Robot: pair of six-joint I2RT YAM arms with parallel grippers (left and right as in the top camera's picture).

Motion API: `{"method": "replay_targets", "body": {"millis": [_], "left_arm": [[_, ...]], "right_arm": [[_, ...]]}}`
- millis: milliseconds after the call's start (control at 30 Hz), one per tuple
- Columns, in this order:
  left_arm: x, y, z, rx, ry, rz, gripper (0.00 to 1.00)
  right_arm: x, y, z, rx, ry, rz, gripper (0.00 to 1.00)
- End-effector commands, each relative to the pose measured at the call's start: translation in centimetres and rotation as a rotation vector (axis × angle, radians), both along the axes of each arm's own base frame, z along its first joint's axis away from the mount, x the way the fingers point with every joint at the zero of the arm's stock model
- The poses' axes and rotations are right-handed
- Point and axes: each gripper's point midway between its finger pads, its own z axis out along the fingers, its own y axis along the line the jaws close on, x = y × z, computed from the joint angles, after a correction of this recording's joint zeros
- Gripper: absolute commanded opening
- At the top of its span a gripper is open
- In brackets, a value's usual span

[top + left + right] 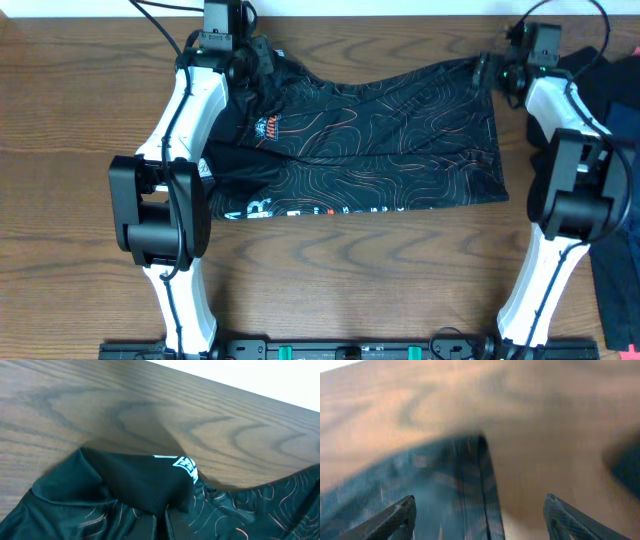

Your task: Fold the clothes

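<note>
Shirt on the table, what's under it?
The wooden table shows around the shirt. The cloth covers whatever lies beneath, so anything else there cannot be seen.

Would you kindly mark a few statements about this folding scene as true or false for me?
1. The right gripper has its jaws wide apart. True.
2. The garment is plain white. False: it is black with thin orange contour lines.
3. The left gripper is shut on the garment's far edge. True.
4. The table is glass. False: it is brown wood.
5. More dark clothes lie at the table's right edge. True.
</note>
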Motion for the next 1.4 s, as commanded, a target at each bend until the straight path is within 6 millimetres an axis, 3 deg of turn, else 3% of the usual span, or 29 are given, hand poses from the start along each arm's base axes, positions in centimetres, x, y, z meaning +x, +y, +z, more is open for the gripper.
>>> {"method": "replay_targets", "body": {"millis": [0,167,300,467,533,567,633,700,800,967,1100,1233,1367], "left_arm": [[-0.1,0.1,-0.3,0.001,0.015,0.000,0.07],[-0.2,0.1,-0.4,0.002,0.019,0.001,0.07],[-0.2,0.1,-0.4,0.002,0.019,0.001,0.07],[-0.3,0.2,-0.4,0.002,0.023,0.000,0.07],[-0.3,0.1,-0.4,0.002,0.023,0.000,0.07],[-0.2,0.2,-0.4,0.002,0.022,0.001,0.07],[-0.2,0.5,-0.4,0.002,0.022,0.006,0.06],[-0.1,0.9,-0.3,0.002,0.020,0.014,0.06],[-0.1,2.2,0.3,0.000,0.016,0.036,0.06],[-0.5,3.9,3.9,-0.053,-0.034,0.041,0.06],[-1.5,4.3,7.1,-0.111,-0.068,0.016,0.06],[-3.6,4.8,8.9,-0.119,-0.040,0.023,0.06],[-6.5,5.2,10.6,-0.119,0.006,0.035,0.06]], "right_arm": [[2.2,1.9,-0.3,0.008,-0.026,0.025,0.80],[3.8,3.3,-2.6,0.011,-0.025,0.042,0.80],[4.0,3.2,-4.5,0.030,-0.018,0.006,0.79],[4.2,3.0,-5.5,0.034,-0.017,-0.010,0.75],[4.2,3.0,-5.5,0.033,-0.019,-0.010,0.63],[4.2,3.0,-5.5,0.033,-0.020,-0.010,0.49],[4.2,3.0,-5.5,0.031,-0.021,-0.013,0.10],[4.2,2.9,-5.5,0.029,-0.017,-0.015,0.02],[3.8,2.6,-5.6,0.026,0.003,-0.023,0.01],[2.6,1.1,-4.3,0.003,0.050,-0.062,0.01],[1.6,0.6,-1.6,0.002,0.067,-0.070,0.03],[-0.2,0.4,1.8,-0.031,0.102,-0.059,0.02],[-3.3,-0.4,4.7,-0.074,0.180,-0.094,0.01]]}}
